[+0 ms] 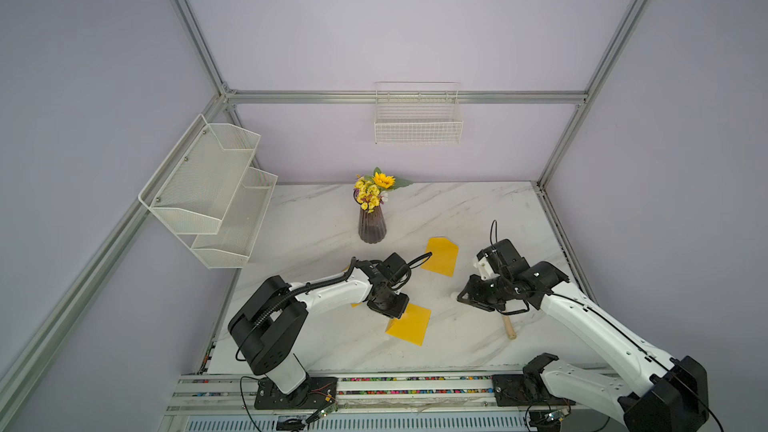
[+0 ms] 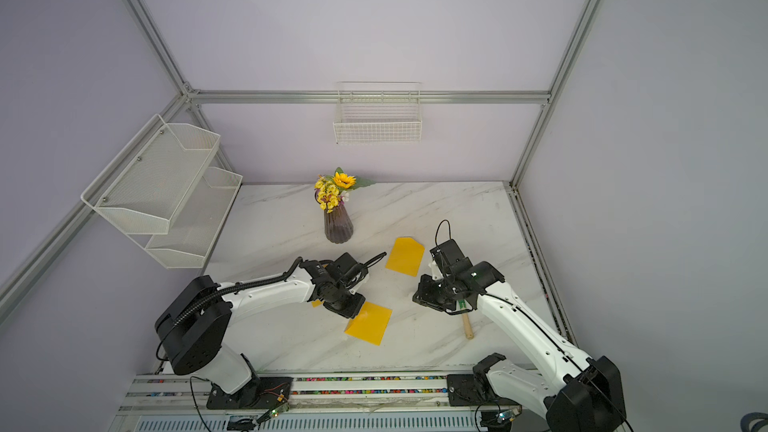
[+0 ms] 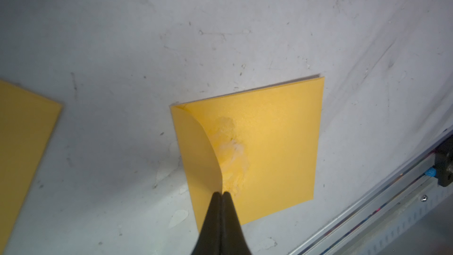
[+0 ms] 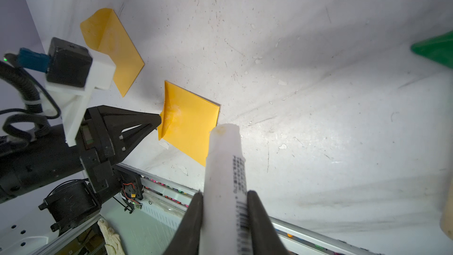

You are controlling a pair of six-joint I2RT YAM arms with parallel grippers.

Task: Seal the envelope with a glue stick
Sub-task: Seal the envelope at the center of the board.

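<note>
Glue stick clamped in our right gripper, tip looks uncapped, near the envelope. Left gripper jaws together, pinching the flap up beside the glue smear. We'd lay the flap flat and press along it. Rake, spare envelopes well apart from it; nothing blocks.

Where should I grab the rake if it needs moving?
Take the wooden handle near its free end, coming straight down with the jaws across it. It lies flat on the table with that end clear, while the green head is mostly covered by the right arm.
</note>
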